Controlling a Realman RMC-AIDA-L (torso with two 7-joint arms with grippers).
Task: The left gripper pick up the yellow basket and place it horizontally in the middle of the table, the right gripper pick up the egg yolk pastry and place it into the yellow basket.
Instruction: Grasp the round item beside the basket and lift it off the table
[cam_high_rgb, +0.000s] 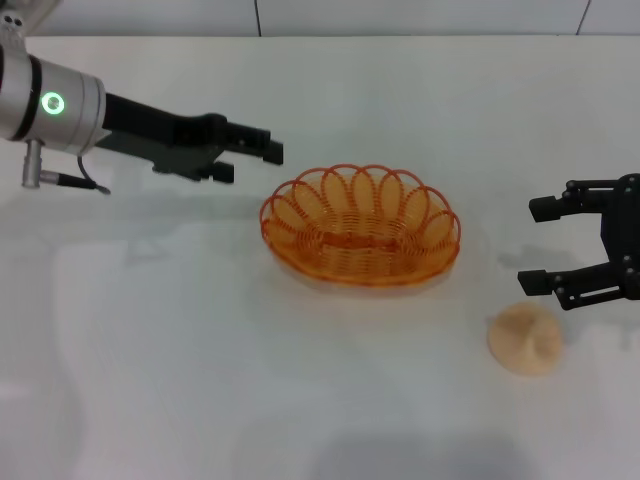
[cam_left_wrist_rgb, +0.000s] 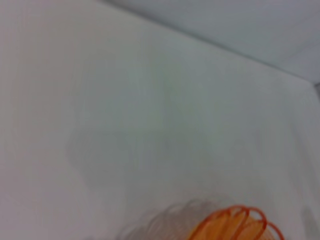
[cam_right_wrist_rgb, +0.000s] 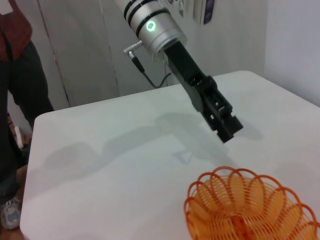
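Note:
The yellow basket (cam_high_rgb: 360, 228) rests upright on the white table (cam_high_rgb: 200, 350), near the middle, with nothing in it. My left gripper (cam_high_rgb: 255, 158) hovers just off its left rim, open and empty, touching nothing. The right wrist view shows that left gripper (cam_right_wrist_rgb: 229, 129) above the table behind the basket (cam_right_wrist_rgb: 250, 210). A piece of the basket's rim (cam_left_wrist_rgb: 235, 225) shows in the left wrist view. The egg yolk pastry (cam_high_rgb: 525, 340) lies on the table to the right of the basket, toward the front. My right gripper (cam_high_rgb: 537, 245) stands open just behind the pastry, holding nothing.
A person (cam_right_wrist_rgb: 15, 100) stands off the left side of the table in the right wrist view. The table's back edge (cam_high_rgb: 320, 36) meets a grey wall. Bare tabletop spreads in front of the basket and to the left.

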